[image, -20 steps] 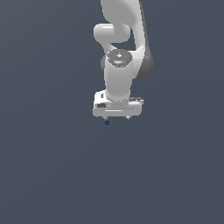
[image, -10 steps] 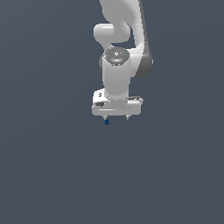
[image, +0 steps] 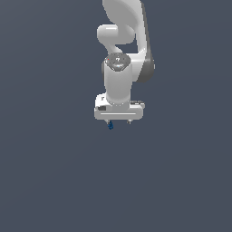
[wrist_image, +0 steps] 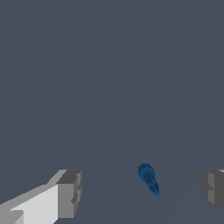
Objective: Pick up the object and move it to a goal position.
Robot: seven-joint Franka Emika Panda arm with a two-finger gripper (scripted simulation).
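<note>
In the exterior view the tiny dark-blue lump (image: 110, 125) sits just under the white parallel-jaw gripper (image: 119, 121), toward its left finger. Only the wrist view shows the grey fingertips (wrist_image: 69, 194) spread wide, the lump (wrist_image: 148, 178) untouched between them.

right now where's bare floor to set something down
Nearly everywhere: the grey ground is bare on all sides of the arm. The only crowded spot lies under the open pincer, where the small blue object sits between its fingers.
</note>
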